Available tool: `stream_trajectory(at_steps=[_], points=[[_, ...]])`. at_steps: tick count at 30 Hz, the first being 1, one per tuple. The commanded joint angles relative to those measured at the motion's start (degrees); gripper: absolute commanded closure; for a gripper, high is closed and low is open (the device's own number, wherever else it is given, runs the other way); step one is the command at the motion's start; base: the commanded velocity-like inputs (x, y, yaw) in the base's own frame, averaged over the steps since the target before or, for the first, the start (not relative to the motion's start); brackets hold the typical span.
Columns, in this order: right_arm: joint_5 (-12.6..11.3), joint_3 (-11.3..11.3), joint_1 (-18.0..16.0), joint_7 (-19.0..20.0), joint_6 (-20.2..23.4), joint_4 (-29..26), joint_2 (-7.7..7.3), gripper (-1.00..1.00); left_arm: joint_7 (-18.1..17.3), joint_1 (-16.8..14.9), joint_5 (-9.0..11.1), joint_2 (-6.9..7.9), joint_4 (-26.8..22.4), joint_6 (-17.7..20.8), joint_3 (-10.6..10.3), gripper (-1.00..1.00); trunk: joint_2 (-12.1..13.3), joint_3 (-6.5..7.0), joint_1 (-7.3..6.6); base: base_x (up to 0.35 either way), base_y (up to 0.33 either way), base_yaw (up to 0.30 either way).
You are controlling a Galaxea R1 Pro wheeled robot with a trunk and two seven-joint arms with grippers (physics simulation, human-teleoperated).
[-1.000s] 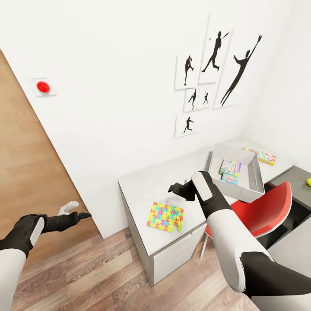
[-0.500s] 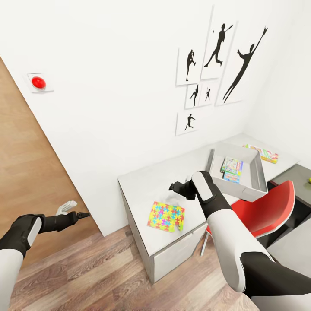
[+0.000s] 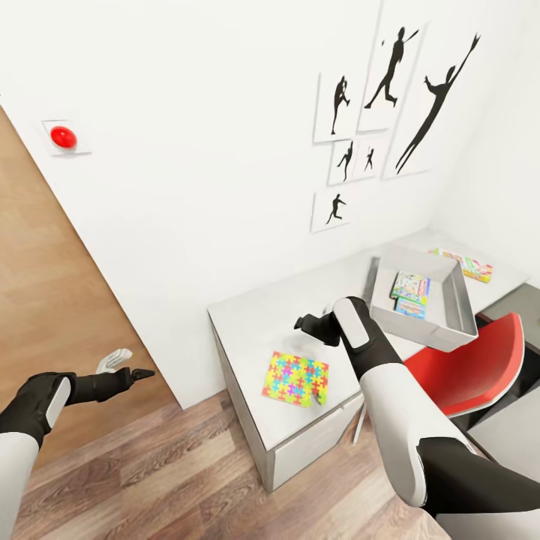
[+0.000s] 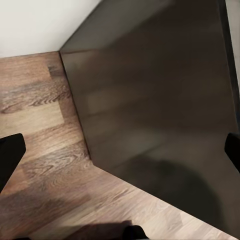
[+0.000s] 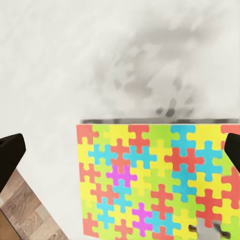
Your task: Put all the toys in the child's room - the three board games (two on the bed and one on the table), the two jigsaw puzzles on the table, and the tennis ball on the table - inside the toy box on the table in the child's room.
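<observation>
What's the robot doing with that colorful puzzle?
The robot is tidying toys. Its right claw hovers open above the jigsaw puzzle, which lies flat near the front edge of the table, not picked up yet. The toy box farther along the table already holds some colorful boxes, and one more board game lies behind it. The left claw is empty, out by the door.

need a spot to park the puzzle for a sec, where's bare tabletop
Bare table runs along the wall, between the jigsaw puzzle and the toy box. The far end is crowded by the toy box and a board game.
</observation>
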Motion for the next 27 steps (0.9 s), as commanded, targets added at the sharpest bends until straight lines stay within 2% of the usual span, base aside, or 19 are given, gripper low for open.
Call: stream_trajectory(at_steps=[1,7,15,27], points=[[-0.6,-0.4,0.0,-0.6,0.1,-0.1,0.06,-1.0,0.0,-0.1,0.2,-0.03,0.0,0.5,0.1,-1.0,-0.1,-0.13,0.03,0.007,0.007,0.0],[-0.5,-1.2,0.0,-0.8,0.0,0.0,0.06,-1.0,0.0,-0.1,0.2,-0.02,0.0,0.5,0.1,-1.0,-0.1,-0.23,0.03,0.003,0.003,0.0],[-0.5,-3.8,0.0,-2.4,0.0,0.0,0.06,-1.0,-0.1,-0.1,0.4,-0.11,0.0,0.6,0.0,-1.0,-0.1,-0.85,0.03,0.0,0.0,0.0],[-0.5,-4.4,-0.2,-3.9,0.0,0.0,0.06,-1.0,-0.1,-0.1,0.5,-0.12,0.0,0.6,0.0,-1.0,-0.1,-1.97,0.03,0.0,0.0,0.0]])
